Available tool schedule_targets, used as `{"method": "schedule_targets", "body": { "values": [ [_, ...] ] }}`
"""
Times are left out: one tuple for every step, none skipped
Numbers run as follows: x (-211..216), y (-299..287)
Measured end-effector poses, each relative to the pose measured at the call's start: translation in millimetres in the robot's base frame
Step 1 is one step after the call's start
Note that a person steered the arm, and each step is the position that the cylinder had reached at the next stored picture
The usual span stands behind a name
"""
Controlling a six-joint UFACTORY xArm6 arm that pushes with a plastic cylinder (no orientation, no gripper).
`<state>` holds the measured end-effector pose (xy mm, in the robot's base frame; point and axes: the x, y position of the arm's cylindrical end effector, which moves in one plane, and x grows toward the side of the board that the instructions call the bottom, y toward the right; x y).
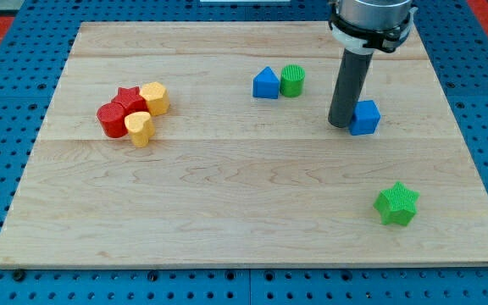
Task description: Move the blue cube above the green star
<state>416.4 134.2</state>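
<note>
You'll see the small blue plastic cube (365, 117) sitting upright in the upper right part of the pale wooden desk (244, 212), its front face a shade darker than its top. My tip (340, 124) stands touching the cube's left side; the rod ends plain, with no claw to open or close. The green plastic star (396, 203) lies below the cube, toward the view's bottom right, well apart from it and near the desk's right edge. Bare wood lies between the two. At the view's top, a blue triangular block (266, 83) sits just beside a green cylinder (292, 80).
</note>
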Motion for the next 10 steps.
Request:
{"method": "schedule_targets", "body": {
  "values": [
    [0,0],
    [0,0],
    [-17,0],
    [-57,0],
    [-19,59],
    [15,47],
    [14,44],
    [14,-12],
    [17,-50],
    [40,-48]
  ]
}}
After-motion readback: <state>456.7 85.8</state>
